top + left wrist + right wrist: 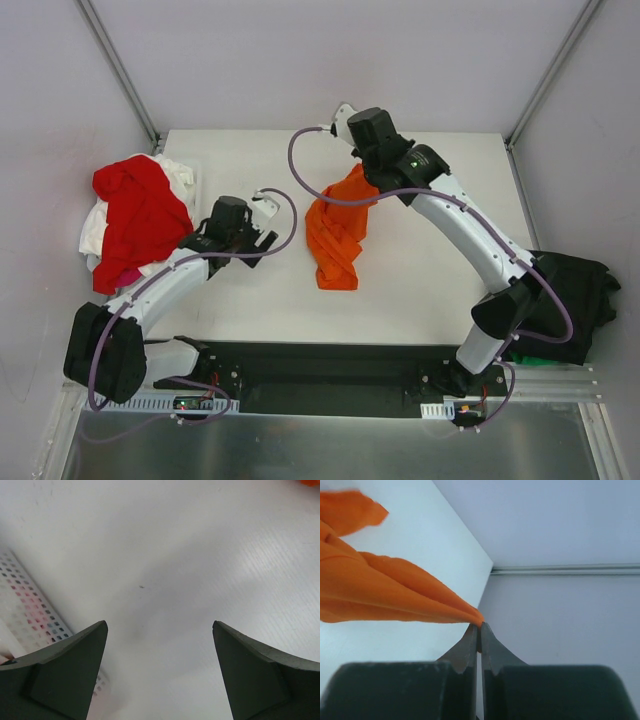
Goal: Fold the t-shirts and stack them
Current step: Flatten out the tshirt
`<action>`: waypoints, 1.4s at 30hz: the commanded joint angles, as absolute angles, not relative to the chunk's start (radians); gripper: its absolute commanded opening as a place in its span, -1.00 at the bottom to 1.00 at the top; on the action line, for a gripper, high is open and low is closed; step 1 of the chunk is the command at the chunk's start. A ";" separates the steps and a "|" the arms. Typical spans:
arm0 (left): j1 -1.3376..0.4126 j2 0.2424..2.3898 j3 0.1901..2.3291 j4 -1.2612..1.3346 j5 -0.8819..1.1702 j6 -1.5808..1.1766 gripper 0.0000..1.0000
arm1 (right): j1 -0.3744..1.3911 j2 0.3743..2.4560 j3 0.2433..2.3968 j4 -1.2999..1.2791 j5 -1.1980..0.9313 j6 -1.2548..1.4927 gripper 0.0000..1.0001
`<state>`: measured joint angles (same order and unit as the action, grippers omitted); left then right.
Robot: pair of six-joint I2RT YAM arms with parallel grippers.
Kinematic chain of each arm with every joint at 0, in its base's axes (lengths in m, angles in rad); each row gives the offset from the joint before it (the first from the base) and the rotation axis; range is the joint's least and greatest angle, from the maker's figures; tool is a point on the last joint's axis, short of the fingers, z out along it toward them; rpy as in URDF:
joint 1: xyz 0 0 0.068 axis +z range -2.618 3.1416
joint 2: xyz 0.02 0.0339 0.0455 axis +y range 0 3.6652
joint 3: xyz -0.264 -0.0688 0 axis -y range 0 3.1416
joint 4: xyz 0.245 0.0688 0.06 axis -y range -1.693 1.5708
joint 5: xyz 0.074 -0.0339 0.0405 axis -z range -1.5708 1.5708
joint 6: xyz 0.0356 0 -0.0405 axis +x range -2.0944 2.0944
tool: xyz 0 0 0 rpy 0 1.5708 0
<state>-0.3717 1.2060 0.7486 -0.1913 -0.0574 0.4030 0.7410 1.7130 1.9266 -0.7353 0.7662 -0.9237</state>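
Observation:
A bright orange t-shirt (338, 232) hangs bunched from my right gripper (362, 168) down to the table's middle. In the right wrist view the gripper (480, 625) is shut on a pinch of the orange t-shirt (395, 592), which stretches away to the left. A red t-shirt (140, 212) lies crumpled over a white t-shirt (96, 226) at the table's left edge. A black t-shirt (572, 300) lies heaped at the right edge. My left gripper (262, 236) is open and empty, low over bare table between the red pile and the orange shirt; its view (160, 630) shows only table between the fingers.
The white table (420, 290) is walled by grey panels at the back and sides. A white perforated basket (30, 610) shows at the left of the left wrist view. A black base strip (330, 372) runs along the near edge.

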 commanded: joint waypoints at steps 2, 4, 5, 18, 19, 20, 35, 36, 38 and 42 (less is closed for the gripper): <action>-0.436 1.264 0.824 -0.167 -0.043 0.385 0.72 | 0.727 1.641 1.911 -0.647 0.920 -1.045 -0.98; -0.460 1.269 0.841 -0.166 -0.034 0.377 0.72 | 0.715 1.626 1.885 -0.649 0.928 -1.048 -0.98; -0.468 1.270 0.844 -0.166 -0.019 0.377 0.72 | 0.710 1.621 1.852 -0.649 0.925 -1.048 -0.98; -0.738 1.296 0.946 -0.207 0.138 0.433 0.75 | 0.692 1.707 1.683 -0.689 0.862 -0.920 -0.98; -0.750 1.328 0.959 -0.210 0.124 0.434 0.74 | 0.690 1.716 1.683 -0.690 0.859 -0.916 -0.98; -0.758 1.345 0.969 -0.210 0.118 0.439 0.73 | 0.690 1.736 1.684 -0.690 0.859 -0.914 -0.98; -0.972 1.658 1.052 -0.146 0.019 0.411 0.61 | 0.578 1.865 1.778 -0.710 0.822 -0.930 -0.98; -0.986 1.666 1.055 -0.140 0.005 0.408 0.61 | 0.565 1.870 1.781 -0.710 0.819 -0.930 -0.98; -1.026 1.686 1.057 -0.137 -0.024 0.408 0.61 | 0.551 1.878 1.786 -0.712 0.802 -0.931 -0.98; -1.074 1.701 1.094 -0.129 -0.093 0.420 0.59 | 0.537 1.885 1.779 -0.716 0.792 -0.927 -0.98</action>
